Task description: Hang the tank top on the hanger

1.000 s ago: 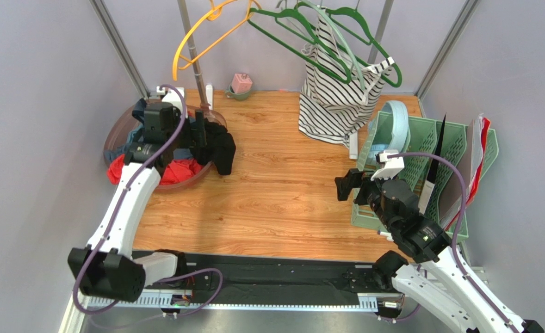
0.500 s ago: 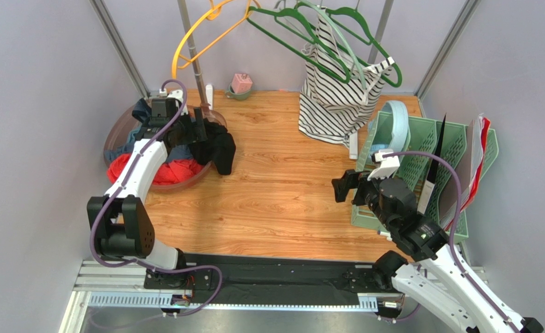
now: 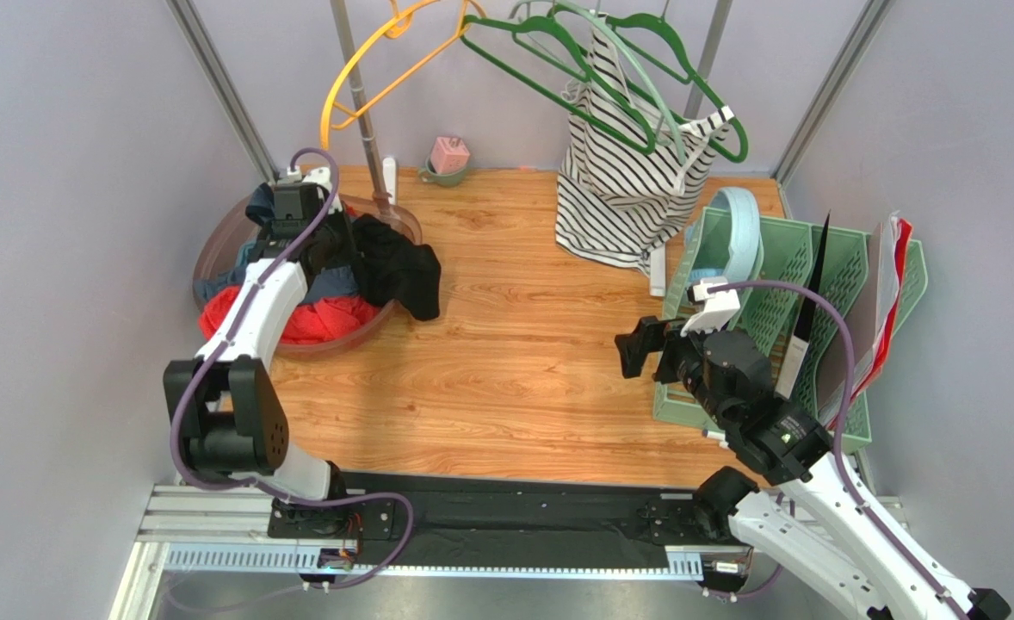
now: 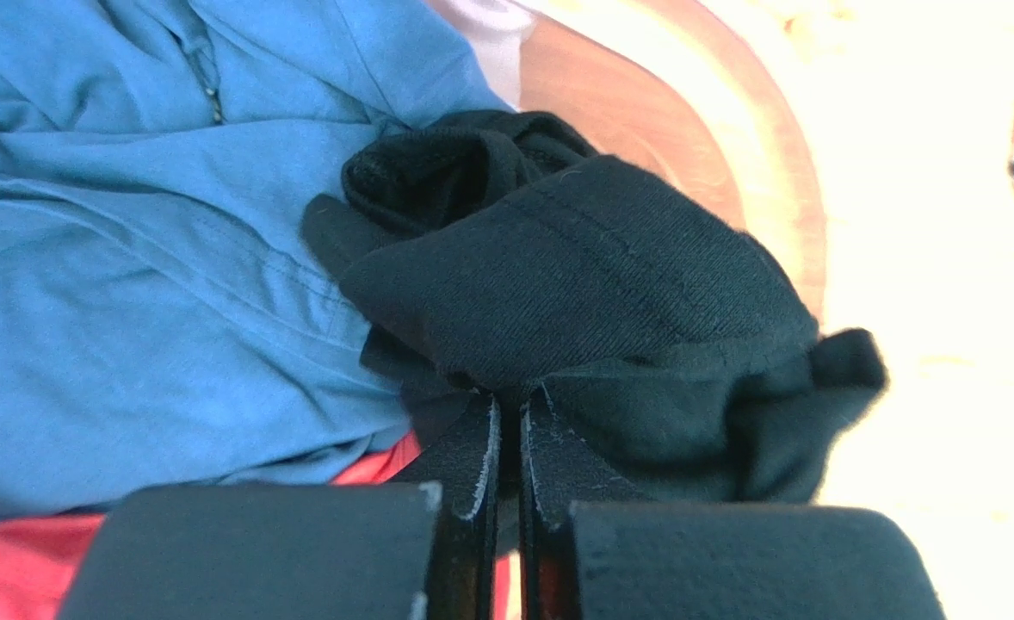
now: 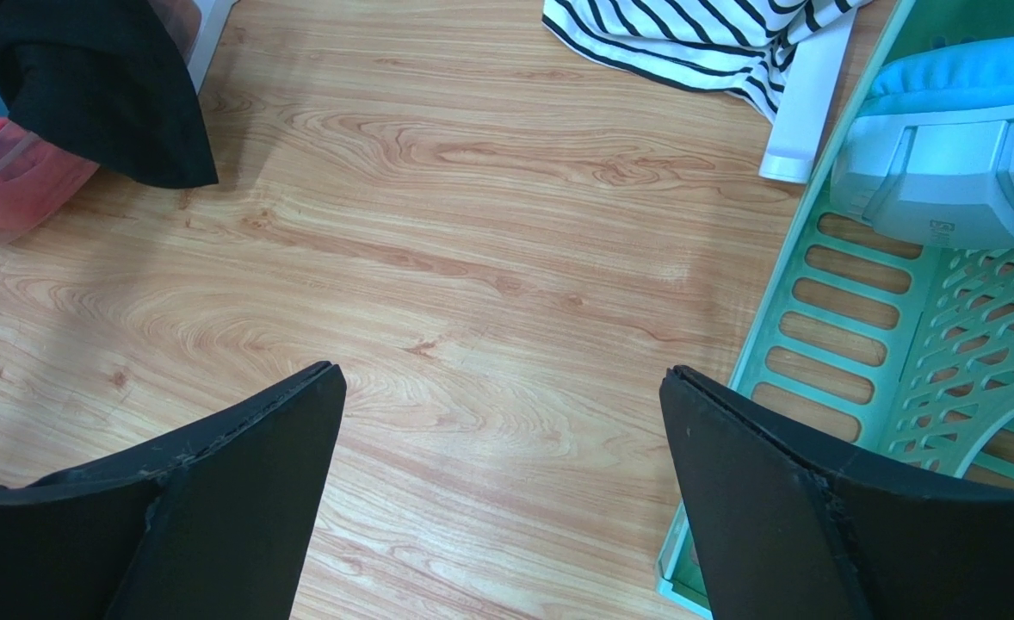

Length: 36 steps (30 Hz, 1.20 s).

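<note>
The black tank top (image 3: 396, 265) lies bunched over the right rim of a basin (image 3: 211, 243), part of it hanging onto the wooden table. In the left wrist view the tank top (image 4: 577, 271) fills the middle, and my left gripper (image 4: 510, 401) is shut on a fold of it. From above, the left gripper (image 3: 340, 246) sits at the garment's left side. The dark green hanger (image 3: 525, 75) hangs on the rail at the back. My right gripper (image 3: 639, 349) hovers open over bare table (image 5: 499, 388), with the tank top (image 5: 98, 78) far to its left.
The basin also holds a blue garment (image 4: 124, 233) and a red one (image 3: 318, 319). A striped top (image 3: 622, 194) hangs on a pale green hanger. A yellow-orange hanger (image 3: 370, 71) hangs at the back left. Green mesh racks (image 3: 849, 297) stand at the right, a green cup (image 3: 448, 158) at the back.
My left gripper has gone from open to shut, pinching the black fabric, after reaching farther over the basin. The right arm has edged slightly left.
</note>
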Tool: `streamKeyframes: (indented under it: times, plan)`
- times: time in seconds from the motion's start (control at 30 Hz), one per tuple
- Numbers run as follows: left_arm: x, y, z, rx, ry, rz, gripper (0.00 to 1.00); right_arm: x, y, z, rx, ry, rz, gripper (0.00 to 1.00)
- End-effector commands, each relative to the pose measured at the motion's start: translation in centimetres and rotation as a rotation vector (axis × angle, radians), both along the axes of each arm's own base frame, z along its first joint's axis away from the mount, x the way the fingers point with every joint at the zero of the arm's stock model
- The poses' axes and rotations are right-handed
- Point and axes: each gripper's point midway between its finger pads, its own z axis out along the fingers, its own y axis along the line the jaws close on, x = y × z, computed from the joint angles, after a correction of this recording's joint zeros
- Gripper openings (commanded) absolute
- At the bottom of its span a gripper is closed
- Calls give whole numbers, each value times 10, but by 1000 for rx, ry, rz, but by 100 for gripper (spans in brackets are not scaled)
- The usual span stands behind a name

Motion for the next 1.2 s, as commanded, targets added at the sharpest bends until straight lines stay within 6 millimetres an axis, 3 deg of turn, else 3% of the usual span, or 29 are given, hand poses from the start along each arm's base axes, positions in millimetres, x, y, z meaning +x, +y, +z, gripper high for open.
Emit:
streamKeyframes:
  times: [0.0, 0.03, 0.1, 0.13, 0.23, 0.43, 0.57, 0.6, 0.67, 0.7, 0.87, 0.9, 0.97, 1.0, 1.13, 1.17]
  plan:
    - [-14, 2, 94, -1, -273, 17, 0, 1, 2, 32, 45, -77, 11, 100]
    - [-28, 5, 123, 26, -346, 18, 0, 1, 1, 33, 47, -77, 11, 100]
    - [-47, 16, 148, 82, -403, 60, 0, -1, 1, 37, 53, -80, 13, 100]
    - [-66, 20, 172, 117, -469, 63, 0, -1, 1, 39, 58, -83, 12, 100]
    - [-103, 25, 203, 162, -553, 83, 0, -2, 1, 40, 66, -91, 15, 100]
    - [-149, 29, 234, 256, -610, 79, 0, -3, 5, 40, 71, -83, 33, 100]
    - [-163, 11, 259, 287, -641, -1, 0, -6, 3, 44, 87, -94, 34, 100]
    - [-168, -2, 274, 286, -678, -53, 0, -6, 3, 44, 85, -94, 33, 100]
    - [-170, -11, 282, 287, -682, -75, 0, -8, 2, 48, 93, -104, 36, 100]
    - [-175, -23, 294, 266, -713, -113, 0, -9, 2, 47, 91, -97, 36, 100]
    - [-170, -55, 305, 276, -721, -187, 0, -13, -4, 51, 95, -101, 23, 100]
    - [-174, -72, 311, 267, -738, -242, 0, -14, -5, 51, 93, -99, 20, 100]
    - [-167, -86, 308, 334, -721, -261, 0, -16, -8, 52, 94, -104, 12, 100]
    - [-166, -111, 302, 343, -711, -334, 0, -16, -9, 54, 96, -108, 11, 100]
    - [-167, -157, 283, 280, -697, -477, 0, -17, -10, 54, 99, -102, 6, 100]
    - [-166, -166, 267, 278, -671, -509, 0, -17, -9, 54, 96, -102, 7, 100]
